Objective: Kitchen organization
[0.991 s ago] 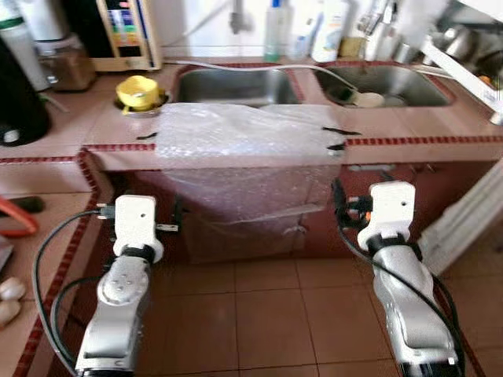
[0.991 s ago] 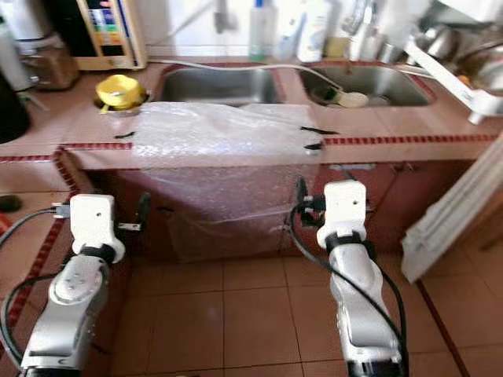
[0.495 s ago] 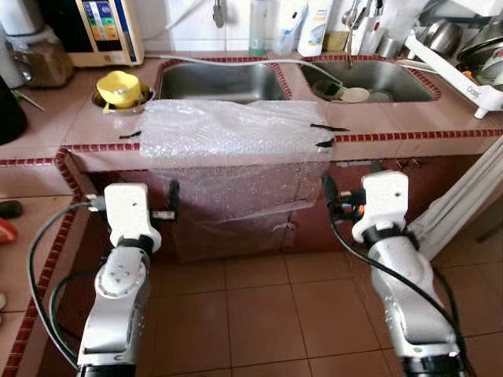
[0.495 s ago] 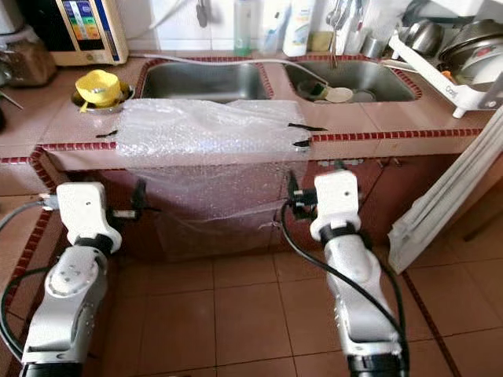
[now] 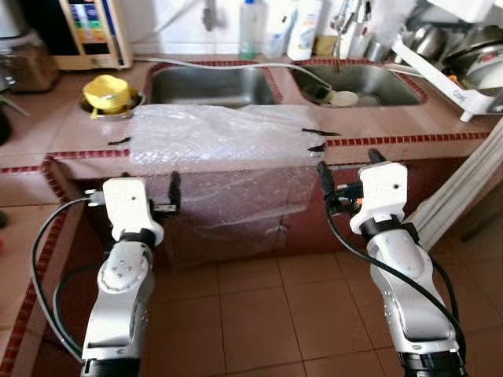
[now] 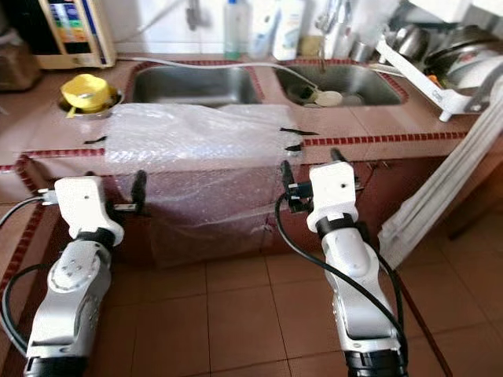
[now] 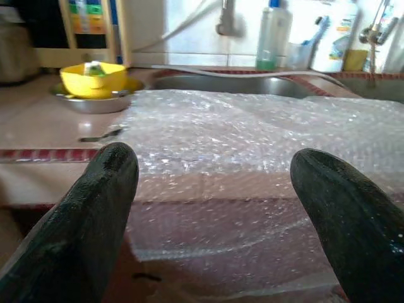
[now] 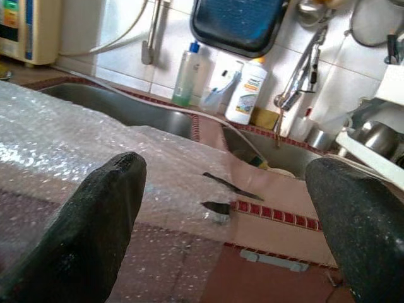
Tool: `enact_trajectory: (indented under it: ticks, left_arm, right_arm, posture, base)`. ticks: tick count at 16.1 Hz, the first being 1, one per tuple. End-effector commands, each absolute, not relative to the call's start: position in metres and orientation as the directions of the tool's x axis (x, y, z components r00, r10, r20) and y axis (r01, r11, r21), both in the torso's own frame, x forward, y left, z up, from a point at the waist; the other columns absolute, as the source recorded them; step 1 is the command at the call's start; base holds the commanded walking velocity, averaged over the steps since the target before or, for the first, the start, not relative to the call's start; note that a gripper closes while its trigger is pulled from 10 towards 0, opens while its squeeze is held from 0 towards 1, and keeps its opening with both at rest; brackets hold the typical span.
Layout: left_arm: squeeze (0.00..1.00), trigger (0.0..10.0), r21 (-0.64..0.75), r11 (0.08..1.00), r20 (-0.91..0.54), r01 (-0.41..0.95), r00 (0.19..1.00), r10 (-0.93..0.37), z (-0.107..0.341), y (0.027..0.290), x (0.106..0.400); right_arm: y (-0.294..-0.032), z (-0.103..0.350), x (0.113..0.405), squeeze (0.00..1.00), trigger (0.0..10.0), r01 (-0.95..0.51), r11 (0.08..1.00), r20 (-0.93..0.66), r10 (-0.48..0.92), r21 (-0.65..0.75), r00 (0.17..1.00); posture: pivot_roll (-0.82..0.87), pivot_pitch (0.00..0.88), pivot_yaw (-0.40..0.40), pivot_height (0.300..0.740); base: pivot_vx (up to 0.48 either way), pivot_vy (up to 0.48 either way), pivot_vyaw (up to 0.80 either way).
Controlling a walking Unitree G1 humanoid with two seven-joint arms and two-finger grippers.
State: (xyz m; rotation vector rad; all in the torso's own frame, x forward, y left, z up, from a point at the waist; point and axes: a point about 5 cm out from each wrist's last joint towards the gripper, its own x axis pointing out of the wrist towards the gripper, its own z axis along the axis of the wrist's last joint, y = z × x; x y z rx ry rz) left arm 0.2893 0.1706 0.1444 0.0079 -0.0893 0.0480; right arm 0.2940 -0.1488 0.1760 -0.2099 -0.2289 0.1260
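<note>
Both the left claw [image 5: 174, 194] and right claw [image 5: 322, 182] are hanging wide open and empty above the tabletop [image 5: 71, 133] edge, where taped bubble wrap [image 5: 220, 137] is draping over, probably as padding.

Both end effectors have risen further above the counter edge [image 5: 409, 149].

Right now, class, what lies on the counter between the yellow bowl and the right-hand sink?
In the left eye view, the left sink, with the bubble wrap sheet taped along the counter edge before it.
</note>
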Motion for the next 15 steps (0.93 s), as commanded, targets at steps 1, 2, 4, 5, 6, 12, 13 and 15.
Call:
enact_trajectory:
  ticks: [1,2,4,5,6,12,13,15]
  left_arm:
    - [0.0,10.0,0.016,0.999,0.097,-0.043,0.994,0.041,0.149,0.169,0.293]
    - [0.0,10.0,0.016,0.999,0.104,-0.038,0.994,0.036,0.151,0.169,0.294]
    - [0.0,10.0,0.015,0.999,0.11,-0.034,0.993,0.032,0.152,0.169,0.295]
    - [0.0,10.0,0.014,0.999,0.111,-0.035,0.993,0.034,0.153,0.168,0.295]
    - [0.0,10.0,0.01,0.999,0.116,-0.047,0.992,0.046,0.153,0.169,0.295]
    - [0.0,10.0,0.003,0.999,0.117,-0.052,0.992,0.052,0.152,0.167,0.295]
    - [0.0,10.0,0.003,0.999,0.117,-0.049,0.992,0.049,0.152,0.166,0.294]
    - [0.0,10.0,0.009,0.999,0.113,-0.041,0.993,0.039,0.15,0.166,0.294]
  right_arm:
    - [-0.153,0.178,0.293,0.0,10.0,-0.067,0.977,0.215,0.112,-0.204,0.97]
    - [-0.152,0.178,0.292,0.0,10.0,-0.069,0.978,0.215,0.111,-0.196,0.97]
    - [-0.148,0.179,0.292,0.0,10.0,-0.089,0.974,0.221,0.136,-0.209,0.966]
    - [-0.147,0.179,0.293,0.0,10.0,-0.092,0.974,0.219,0.138,-0.207,0.966]
    - [-0.146,0.18,0.294,0.0,10.0,-0.1,0.973,0.219,0.146,-0.21,0.965]
    - [-0.146,0.185,0.298,0.0,10.0,-0.113,0.97,0.227,0.163,-0.217,0.96]
    - [-0.145,0.184,0.297,0.0,10.0,-0.117,0.97,0.226,0.166,-0.215,0.96]
    - [-0.142,0.184,0.296,0.0,10.0,-0.125,0.969,0.224,0.174,-0.214,0.959]
  posture:
    - [-0.08,0.063,-0.006,0.74]
    - [-0.08,0.063,-0.006,0.74]
    - [-0.08,0.062,-0.012,0.74]
    - [-0.08,0.061,-0.017,0.74]
    - [-0.08,0.063,-0.026,0.74]
    - [-0.08,0.068,-0.034,0.74]
    - [-0.07,0.066,-0.035,0.74]
    - [-0.07,0.065,-0.033,0.74]
  base:
    - [0.352,0.0,0.0]
    - [0.356,0.0,0.0]
    - [0.356,0.0,0.0]
    - [0.36,0.0,0.0]
    - [0.36,0.0,0.0]
    - [0.374,0.0,0.0]
    - [0.39,0.0,0.0]
    - [0.396,0.0,0.0]
